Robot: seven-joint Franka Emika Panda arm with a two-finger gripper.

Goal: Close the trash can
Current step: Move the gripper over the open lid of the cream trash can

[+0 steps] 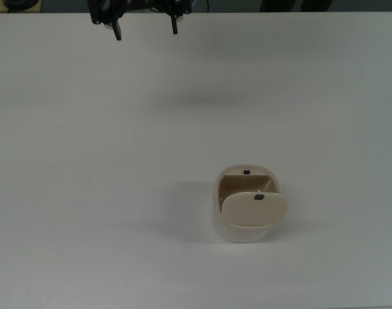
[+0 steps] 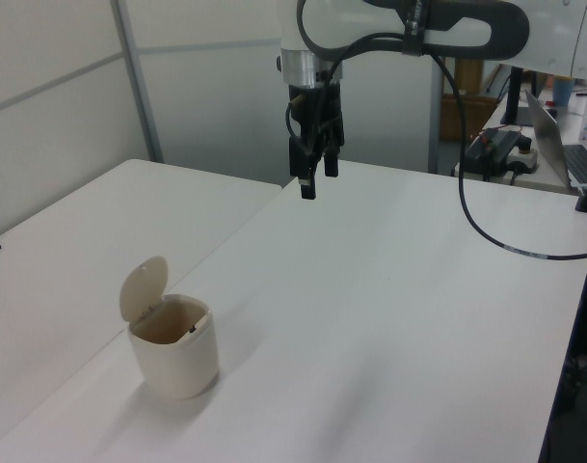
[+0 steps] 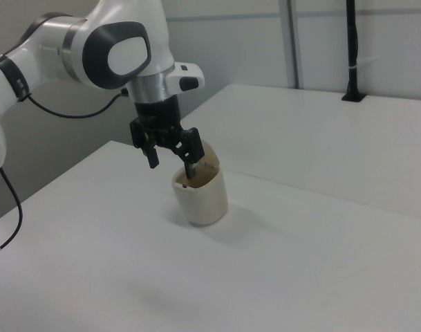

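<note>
While the fingers (image 1: pixel 146 27) hang spread apart and empty high over the table's (image 1: pixel 86 161) far edge in the top view, nothing sits between them. Above them runs the black hand and the white arm (image 3: pixel 113 55), with a black cable (image 2: pixel 486 227) looping off it in the left view.

From the fingers, the trash can (image 1: pixel 247 222) lies well apart, toward the near edge of the table and a little toward the top view's right. It stands upright. Its lid (image 1: pixel 254 209) is tipped up and back, on the side away from the fingers, so the mouth faces them; the coming move probably means reaching past the mouth and pressing the lid down.

I can read no brand, label or writing anywhere.
</note>
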